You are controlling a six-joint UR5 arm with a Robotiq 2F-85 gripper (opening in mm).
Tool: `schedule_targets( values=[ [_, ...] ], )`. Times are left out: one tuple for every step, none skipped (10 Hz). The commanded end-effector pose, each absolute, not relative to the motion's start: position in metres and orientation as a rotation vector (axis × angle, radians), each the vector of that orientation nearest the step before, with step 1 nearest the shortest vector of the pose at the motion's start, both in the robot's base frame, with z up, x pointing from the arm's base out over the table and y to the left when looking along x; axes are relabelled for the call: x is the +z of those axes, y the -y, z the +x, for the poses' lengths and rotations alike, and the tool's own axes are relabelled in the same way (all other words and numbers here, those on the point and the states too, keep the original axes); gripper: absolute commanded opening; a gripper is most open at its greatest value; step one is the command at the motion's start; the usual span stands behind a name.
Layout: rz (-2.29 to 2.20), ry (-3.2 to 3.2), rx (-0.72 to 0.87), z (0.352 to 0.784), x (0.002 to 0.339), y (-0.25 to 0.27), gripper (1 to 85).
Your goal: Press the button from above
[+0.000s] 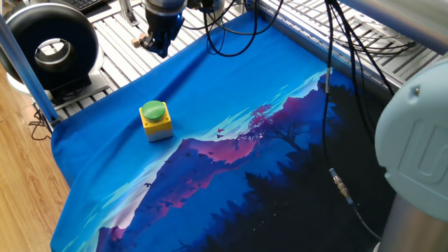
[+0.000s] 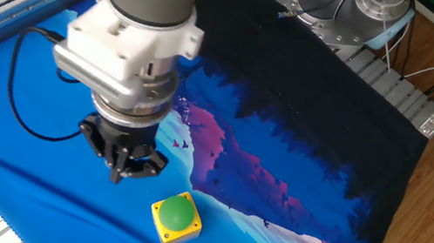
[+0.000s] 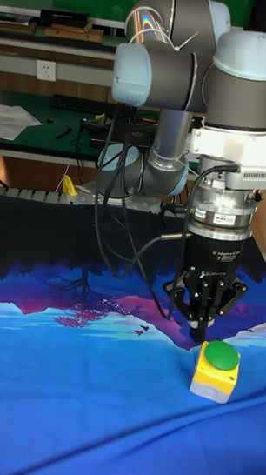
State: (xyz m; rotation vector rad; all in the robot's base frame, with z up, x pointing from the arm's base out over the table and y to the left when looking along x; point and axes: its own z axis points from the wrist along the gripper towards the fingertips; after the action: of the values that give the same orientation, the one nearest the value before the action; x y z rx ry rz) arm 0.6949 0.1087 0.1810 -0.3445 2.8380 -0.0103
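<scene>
The button [image 1: 154, 110] is a green dome on a small yellow box, standing on the blue printed cloth [image 1: 231, 84] near its left side. It also shows low in the other fixed view as the button [image 2: 177, 212], and in the tall view as the button [image 3: 221, 357]. My gripper [image 1: 158, 49] hangs in the air above the cloth's far left edge, well apart from the button. Its fingertips meet in one point with nothing between them, gripper [image 2: 119, 174], gripper [image 3: 201, 332]. In the tall view the tip sits just above and left of the dome.
A black round device [image 1: 52, 43] stands on the slatted metal table [image 1: 105, 35] beyond the cloth's left corner. Black cables [image 1: 231, 42] hang from the arm over the cloth, and one cable [image 1: 341, 187] lies on its dark right part. A wooden floor borders the table.
</scene>
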Motion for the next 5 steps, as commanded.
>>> schedule_targets(
  values=[
    [-0.279,-2.798,0.025,0.712,0.183,-0.109,1.0],
    [-0.282,-2.806,0.019,0.710,0.182,-0.109,1.0],
    [-0.285,-2.814,0.007,0.710,0.179,-0.109,1.0],
    [-0.280,-2.818,0.000,0.710,0.175,-0.110,1.0],
    [-0.254,-2.817,-0.013,0.713,0.172,-0.109,1.0]
  ],
)
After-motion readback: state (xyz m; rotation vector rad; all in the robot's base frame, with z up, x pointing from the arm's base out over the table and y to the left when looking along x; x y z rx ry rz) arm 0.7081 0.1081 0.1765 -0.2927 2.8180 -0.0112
